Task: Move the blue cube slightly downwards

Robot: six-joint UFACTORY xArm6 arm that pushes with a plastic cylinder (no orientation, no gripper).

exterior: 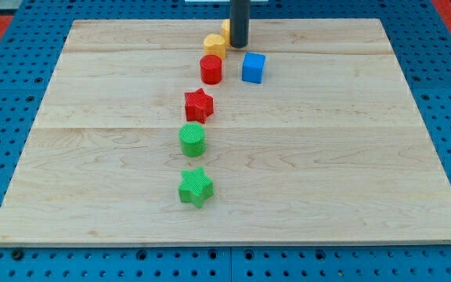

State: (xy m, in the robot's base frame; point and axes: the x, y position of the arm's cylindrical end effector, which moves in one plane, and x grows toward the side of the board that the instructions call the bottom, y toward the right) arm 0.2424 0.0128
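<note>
No jaws here: my tip is a bare rod end near the board's top edge. The blue cube lies just below it, slightly toward the view's right, apart.

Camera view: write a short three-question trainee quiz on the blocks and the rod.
1. True or false: my tip touches the blue cube.
2. Which block lies nearest the view's bottom? A) red star-shaped block B) green star-shaped block C) green cylinder
3. Fill in: the red cylinder sits to the view's ____ of the blue cube.

Key: 1 false, the tip stands just above and left of it, beside the yellow blocks, on the wooden board; 2 B; 3 left.
</note>
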